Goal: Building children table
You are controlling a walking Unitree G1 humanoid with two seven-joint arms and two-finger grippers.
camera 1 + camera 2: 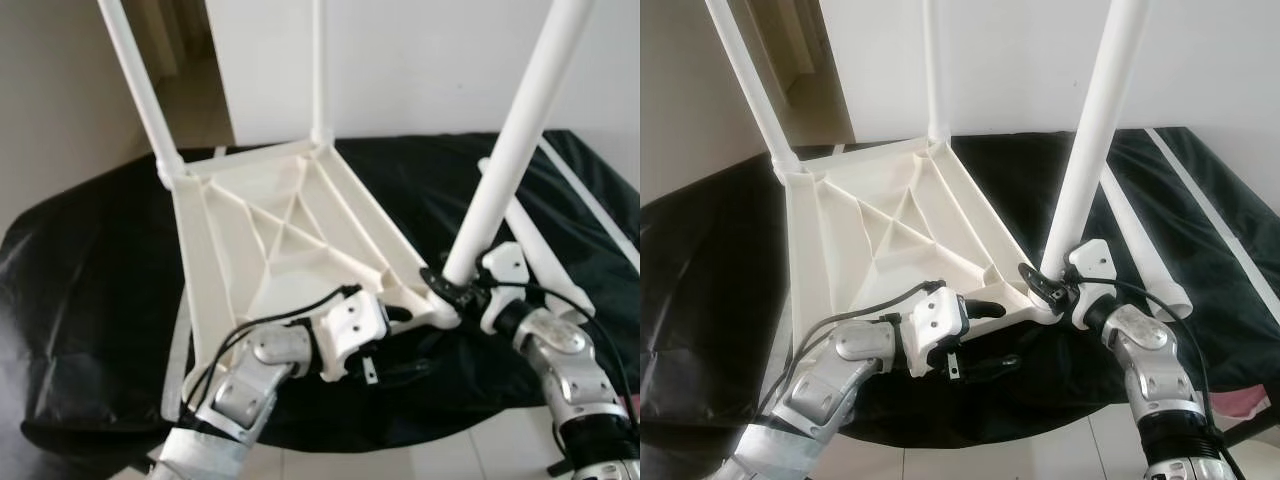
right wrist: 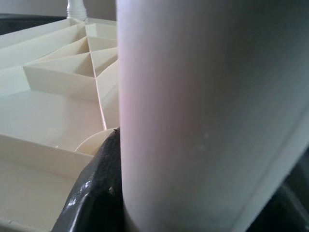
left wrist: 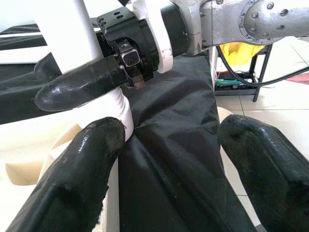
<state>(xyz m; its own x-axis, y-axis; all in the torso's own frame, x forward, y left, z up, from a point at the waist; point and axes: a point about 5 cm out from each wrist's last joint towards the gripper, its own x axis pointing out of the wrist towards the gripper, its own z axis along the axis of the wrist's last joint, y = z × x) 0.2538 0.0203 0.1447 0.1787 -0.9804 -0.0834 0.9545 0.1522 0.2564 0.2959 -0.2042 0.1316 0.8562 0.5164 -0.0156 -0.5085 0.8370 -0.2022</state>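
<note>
The upside-down white tabletop (image 1: 290, 240) lies tilted on a black sheet (image 1: 90, 290), ribbed underside up, with two legs (image 1: 135, 80) already standing in its far corners. A third leg (image 1: 515, 135) rises from the near right corner socket (image 1: 440, 305), leaning away to the right rather than standing square to the top. One more white leg (image 1: 540, 255) lies loose on the sheet just right of that corner.

The main risk, as it looks here, is a crooked start: if the threaded end goes into the socket at this lean, it could cross-thread or jam, or pop out when turned. The tabletop itself could also shift on the slippery sheet if the brace at its edge gives way.

The right gripper (image 1: 462, 290) is clamped on the third leg at its base, one black finger (image 2: 94, 193) pressed against the tube in the right wrist view, close above the socket. The left gripper (image 1: 400, 335) sits at the near edge of the tabletop, just left of that same corner. Its fingers (image 3: 82, 159) are spread wide apart; one lies along the white rim near the threaded collar, the other hangs over the black sheet, closed on nothing. It seems to steady the top rather than grip it.
</note>
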